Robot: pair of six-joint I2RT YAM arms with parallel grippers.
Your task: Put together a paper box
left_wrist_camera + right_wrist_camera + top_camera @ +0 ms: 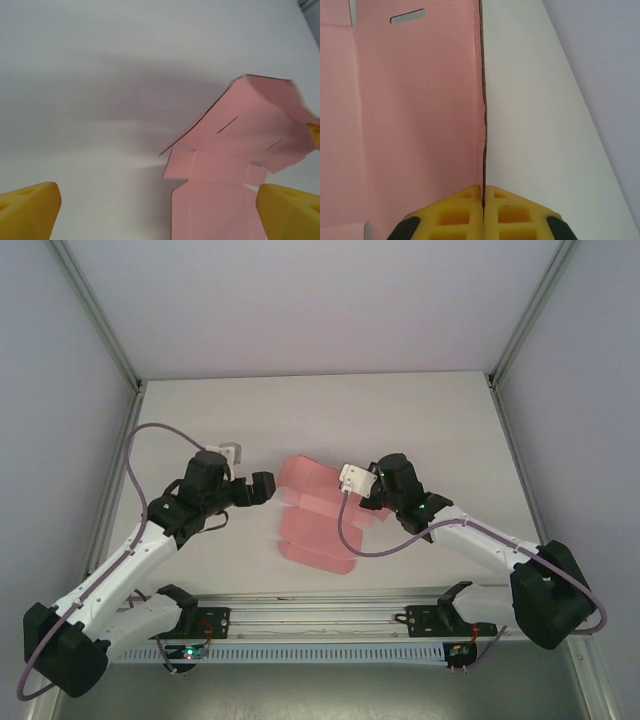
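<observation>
Yellow right fingers (457, 217) pinch paper box (420, 110); left fingers (30, 210) gape.

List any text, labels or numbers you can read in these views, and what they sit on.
No text can be read anywhere.
The paper box: plain pink card with slots and creases, no print.
The left arm's white link: a small dark mark, too small to read.

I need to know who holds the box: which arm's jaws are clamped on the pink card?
The right arm: its jaws are shut on an edge of the paper box; the left arm has its jaws wide open, gripping nothing.
</observation>
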